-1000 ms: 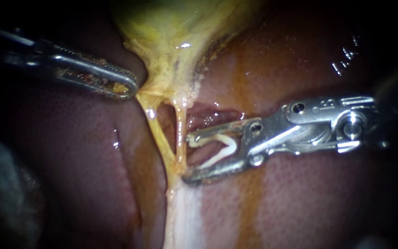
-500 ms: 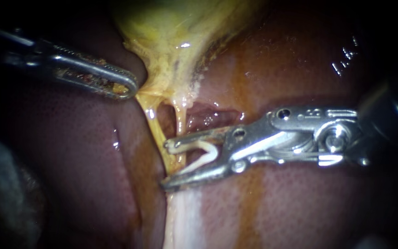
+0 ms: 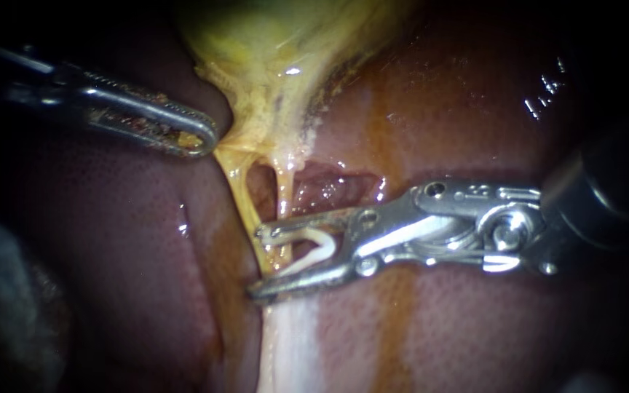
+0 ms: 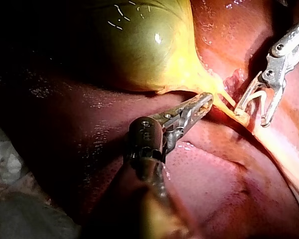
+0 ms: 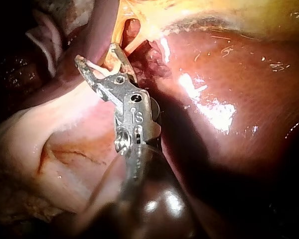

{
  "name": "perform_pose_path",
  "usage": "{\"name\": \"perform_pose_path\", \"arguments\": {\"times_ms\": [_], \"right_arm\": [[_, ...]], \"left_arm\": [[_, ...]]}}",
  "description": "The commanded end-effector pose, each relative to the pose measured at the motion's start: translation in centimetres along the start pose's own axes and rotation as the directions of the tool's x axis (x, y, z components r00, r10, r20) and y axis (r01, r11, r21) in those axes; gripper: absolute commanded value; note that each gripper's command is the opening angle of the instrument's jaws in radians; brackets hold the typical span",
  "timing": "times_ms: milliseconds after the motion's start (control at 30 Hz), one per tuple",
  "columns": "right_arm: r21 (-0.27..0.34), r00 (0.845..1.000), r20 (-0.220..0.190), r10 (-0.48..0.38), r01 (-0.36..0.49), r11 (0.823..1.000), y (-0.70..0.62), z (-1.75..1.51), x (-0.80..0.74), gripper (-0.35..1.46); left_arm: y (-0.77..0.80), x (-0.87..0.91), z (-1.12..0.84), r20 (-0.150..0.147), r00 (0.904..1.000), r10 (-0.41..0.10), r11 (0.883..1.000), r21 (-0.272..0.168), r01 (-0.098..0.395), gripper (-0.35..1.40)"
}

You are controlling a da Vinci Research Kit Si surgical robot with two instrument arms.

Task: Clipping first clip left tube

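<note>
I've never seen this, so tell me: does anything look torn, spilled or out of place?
Nothing stands out. The white clip sits evenly between the jaws of the right instrument, and the left tube looks whole.

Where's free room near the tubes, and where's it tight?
Free: bare liver below the left instrument gripping the gallbladder, left of the tubes; also liver under the right instrument's shaft. Tight: its jaws, holding the clip, straddle the left tube and right tube where they join.
</note>
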Motion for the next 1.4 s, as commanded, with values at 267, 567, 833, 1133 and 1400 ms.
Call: {"name": "perform_pose_path", "arguments": {"times_ms": [267, 567, 833, 1133, 1400], "right_arm": [[-0.006, 1.0, 0.002, 0.006, -0.006, 1.0, 0.12, 0.06, -0.07, 0.45], [-0.008, 1.0, 0.002, 0.003, -0.003, 1.0, 0.16, 0.09, -0.11, 0.45], [-0.01, 1.0, 0.002, 0.003, -0.003, 1.0, 0.2, 0.1, -0.13, 0.45], [-0.011, 1.0, 0.002, 0.002, -0.002, 1.0, 0.22, 0.12, -0.15, 0.45], [-0.007, 1.0, -0.002, 0.003, -0.003, 1.0, 0.21, 0.23, -0.09, 0.45]], "left_arm": [[0.0, 0.0, 0.0, 0.0, 1.0, 0.0, 1.0, 0.0, 0.0, -0.35], [0.01, 0.0, 0.0, 0.0, 1.0, 0.0, 1.0, 0.0, 0.0, -0.35], [0.01, 0.0, 0.0, 0.0, 1.0, 0.0, 1.0, 0.0, 0.0, -0.35], [0.01, 0.0, 0.0, 0.0, 1.0, 0.0, 1.0, 0.0, 0.0, -0.35], [0.01, 0.01, 0.01, 0.0, 1.0, 0.0, 1.0, 0.001, 0.0, -0.35]]}}
